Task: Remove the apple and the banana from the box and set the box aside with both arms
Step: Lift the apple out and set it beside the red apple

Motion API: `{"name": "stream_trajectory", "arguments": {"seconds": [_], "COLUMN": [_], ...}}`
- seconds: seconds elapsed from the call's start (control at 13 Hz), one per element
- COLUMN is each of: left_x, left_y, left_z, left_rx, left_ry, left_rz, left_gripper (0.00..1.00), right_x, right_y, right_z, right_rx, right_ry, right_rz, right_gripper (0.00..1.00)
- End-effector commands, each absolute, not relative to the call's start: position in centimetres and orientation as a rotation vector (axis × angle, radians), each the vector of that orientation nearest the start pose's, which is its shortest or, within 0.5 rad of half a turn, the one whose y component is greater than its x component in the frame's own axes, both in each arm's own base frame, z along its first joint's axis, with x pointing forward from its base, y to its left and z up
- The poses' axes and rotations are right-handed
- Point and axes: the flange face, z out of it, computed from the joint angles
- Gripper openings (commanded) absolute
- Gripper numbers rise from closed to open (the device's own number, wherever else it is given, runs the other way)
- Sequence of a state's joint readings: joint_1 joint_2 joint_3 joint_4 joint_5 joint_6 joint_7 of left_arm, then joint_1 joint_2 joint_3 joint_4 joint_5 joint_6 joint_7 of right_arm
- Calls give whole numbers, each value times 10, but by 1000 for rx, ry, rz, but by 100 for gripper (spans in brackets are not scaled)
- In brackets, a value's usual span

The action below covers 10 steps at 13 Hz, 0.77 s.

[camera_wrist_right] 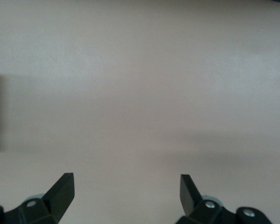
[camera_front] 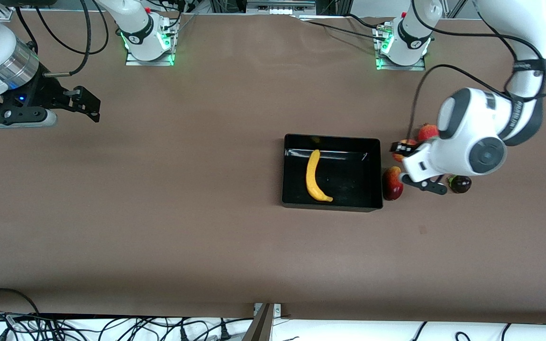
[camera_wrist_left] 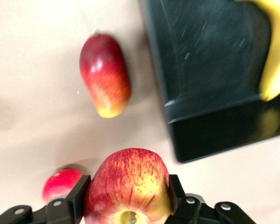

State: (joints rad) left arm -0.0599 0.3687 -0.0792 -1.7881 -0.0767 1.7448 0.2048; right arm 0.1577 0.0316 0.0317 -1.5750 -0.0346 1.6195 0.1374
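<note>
Front view first: the box (camera_front: 332,173) sits a bit right of centre on the brown table (camera_front: 183,227), and the banana (camera_front: 314,176) is the only fruit in it, lying lengthwise in its left half. Over at the right, the left gripper (camera_front: 408,166) hangs just off the box's right wall, among the loose fruit there: a mango (camera_front: 393,183) right beside the box, a pomegranate (camera_front: 428,131) higher up, and a dark purple fruit (camera_front: 459,183) at the right. The right gripper (camera_front: 83,104) waits at the upper left over bare table.

Left wrist view: this one settles it. The apple (camera_wrist_left: 128,186) is pinched between the two fingers (camera_wrist_left: 74,198) at the bottom centre, off the table and already outside the box, whose corner fills the upper right with the banana tip poking in. Mango's at the upper left, pomegranate at the lower left.

Right wrist view: just table, with the fingers (camera_wrist_right: 60,191) spread wide at the bottom and nothing between them.

Handling guess: the apple looks hard and smooth, so a grip across the widest part like this should hold. The banana's light and slim, so I'd grab it mid-length across the narrow way. The box looks stiff but glossy, probably slippery, so one arm on each short wall seems smart.
</note>
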Motion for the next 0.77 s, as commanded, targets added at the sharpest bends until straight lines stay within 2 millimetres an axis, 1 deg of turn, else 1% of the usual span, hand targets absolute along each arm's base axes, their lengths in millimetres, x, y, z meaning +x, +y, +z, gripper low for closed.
{"name": "stream_trajectory", "arguments": {"seconds": [0.0, 0.08, 0.23, 0.31, 0.38, 0.46, 0.54, 0.62, 0.69], "left_x": [564, 553, 524, 517, 512, 509, 509, 511, 515], "left_y": [-57, -50, -47, -44, -44, -48, -50, -51, -54], "left_z": [288, 273, 241, 224, 212, 203, 203, 205, 215], "left_rx": [-3119, -3087, -3088, -3100, -3106, -3108, -3108, -3107, -3105], "left_ry": [656, 664, 654, 632, 598, 559, 556, 559, 575], "left_rz": [678, 645, 524, 458, 434, 448, 449, 441, 427], "left_gripper": [9, 9, 9, 12, 16, 18, 34, 97, 100], "right_x": [558, 558, 558, 558, 558, 558, 558, 558, 558], "right_y": [102, 103, 104, 103, 103, 103, 104, 104, 104], "right_z": [615, 615, 615, 615, 615, 616, 616, 616, 616], "right_rx": [-3155, -3154, -3154, -3154, -3154, -3154, -3153, -3153, -3153], "right_ry": [-95, -98, -102, -100, -100, -100, -100, -100, -100], "right_rz": [-31, -33, -35, -35, -35, -38, -40, -40, -43], "right_gripper": [100, 100, 100, 100, 100, 100, 100, 100, 100]}}
